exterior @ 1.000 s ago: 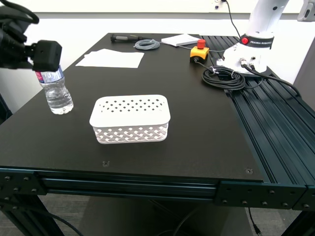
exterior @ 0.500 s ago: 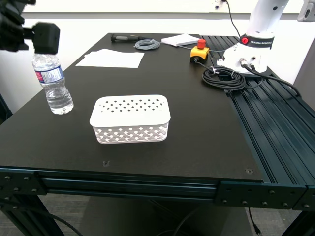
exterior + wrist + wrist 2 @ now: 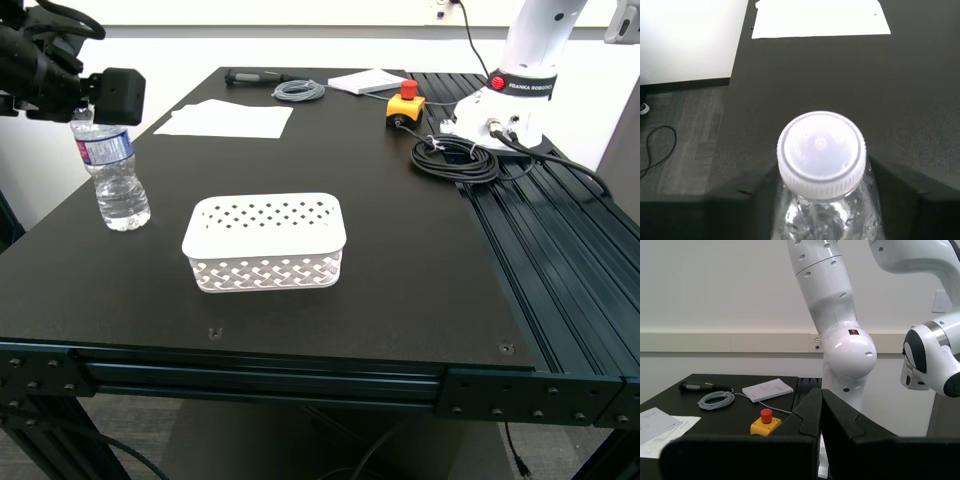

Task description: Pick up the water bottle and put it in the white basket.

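The water bottle (image 3: 113, 175) stands upright on the black table (image 3: 400, 250) near the edge on the exterior view's left, clear with a blue-white-red label. The first wrist view looks straight down on its white cap (image 3: 821, 152). My first gripper (image 3: 98, 100) hangs at the bottle's top, open, with a dark finger (image 3: 747, 200) on each side of the neck (image 3: 822, 215). The white basket (image 3: 265, 241) sits empty at the table's middle front, to the bottle's right in the exterior view. My second gripper (image 3: 821, 412) is shut and empty, held away from both.
White paper sheets (image 3: 225, 119) lie behind the bottle. At the back are a grey cable coil (image 3: 298, 91), a booklet (image 3: 368, 81) and a yellow emergency-stop button (image 3: 403, 105). A black cable bundle (image 3: 455, 158) and a white robot's base (image 3: 515, 95) stand at the back right.
My first gripper rose off the bottle's top, then shifted toward the exterior view's right and came down around the cap. The bottle and the basket have stayed in place.
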Controlling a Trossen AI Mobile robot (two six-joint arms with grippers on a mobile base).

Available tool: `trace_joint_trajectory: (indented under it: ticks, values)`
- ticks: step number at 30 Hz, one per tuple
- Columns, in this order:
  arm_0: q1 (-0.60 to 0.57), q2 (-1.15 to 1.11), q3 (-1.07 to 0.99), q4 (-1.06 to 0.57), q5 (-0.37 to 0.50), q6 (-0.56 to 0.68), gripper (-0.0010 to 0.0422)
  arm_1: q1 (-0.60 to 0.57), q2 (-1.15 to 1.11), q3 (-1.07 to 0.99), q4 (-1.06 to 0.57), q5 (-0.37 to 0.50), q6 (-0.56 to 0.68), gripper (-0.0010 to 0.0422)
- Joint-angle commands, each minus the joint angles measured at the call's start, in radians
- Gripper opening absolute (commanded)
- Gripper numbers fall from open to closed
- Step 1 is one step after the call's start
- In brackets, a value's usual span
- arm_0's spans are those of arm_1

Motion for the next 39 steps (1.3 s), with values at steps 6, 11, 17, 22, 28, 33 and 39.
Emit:
trace_joint_trajectory:
  ticks: [6, 11, 17, 22, 28, 33, 39]
  values:
    - [0.001, 0.0, 0.001, 0.003, 0.0, 0.0, 0.0001, -0.002, -0.006, 0.021, -0.053, 0.155, -0.011, -0.0001]
    - [0.0, 0.0, 0.001, 0.003, 0.0, 0.0, 0.0001, -0.033, -0.106, 0.054, -0.094, 0.166, -0.031, -0.0001]
    - [0.0, 0.0, 0.001, 0.003, 0.0, 0.0, 0.0001, -0.173, -0.304, 0.06, -0.198, 0.199, -0.042, -0.0001]
    - [0.001, 0.0, 0.001, 0.003, 0.0, 0.0, 0.0001, -0.413, -0.34, 0.06, -0.229, 0.13, -0.048, -0.0001]
    - [0.0, 0.0, 0.001, 0.003, 0.0, 0.0, 0.0001, -0.551, -0.247, 0.06, -0.199, 0.032, 0.012, 0.0]
    - [0.001, 0.0, 0.001, 0.003, 0.0, 0.0, 0.0001, -0.55, -0.17, 0.06, -0.177, 0.031, 0.027, 0.0]
    - [0.0, 0.0, 0.001, 0.003, 0.0, 0.0, 0.0001, -0.55, -0.051, 0.06, -0.134, 0.097, 0.028, 0.0]
